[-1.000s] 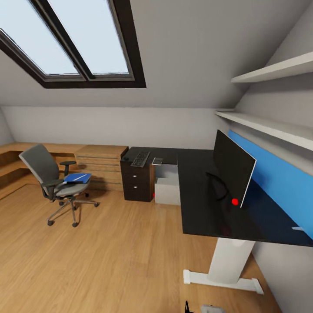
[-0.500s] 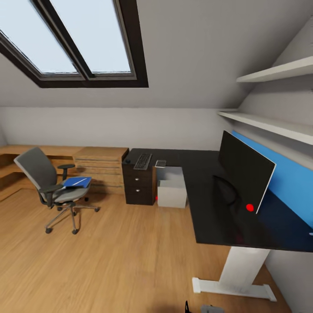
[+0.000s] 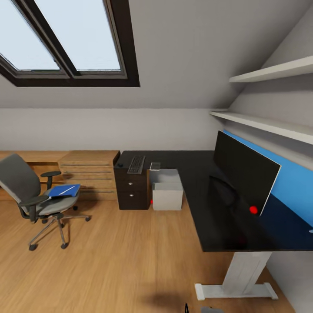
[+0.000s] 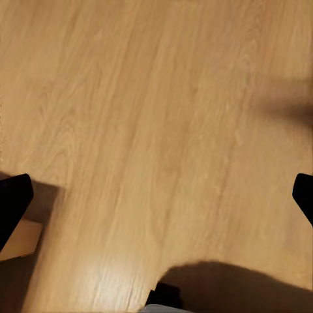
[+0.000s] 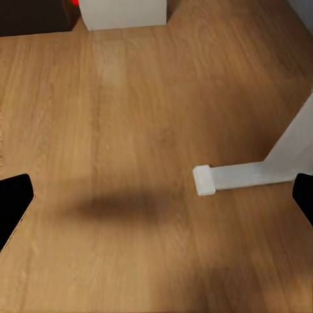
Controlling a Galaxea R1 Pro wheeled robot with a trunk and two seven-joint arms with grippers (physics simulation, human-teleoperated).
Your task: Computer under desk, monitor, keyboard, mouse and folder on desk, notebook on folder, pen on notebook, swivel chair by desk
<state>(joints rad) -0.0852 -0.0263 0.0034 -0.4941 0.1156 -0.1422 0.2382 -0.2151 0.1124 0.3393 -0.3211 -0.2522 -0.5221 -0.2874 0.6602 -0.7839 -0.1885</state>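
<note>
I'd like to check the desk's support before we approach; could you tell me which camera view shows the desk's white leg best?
The head view: the white leg shows from the desk top down to its foot on the floor. The right wrist view catches just the foot's end and part of the upright. The left wrist view looks at bare wood floor.

Swivel chair back is getting cut by the head view's edge. Tabletop is running off the frame past the monitor. Mouse is showing as a dark speck, too small for detail. Computer is sitting partly hidden under the tabletop.
</note>
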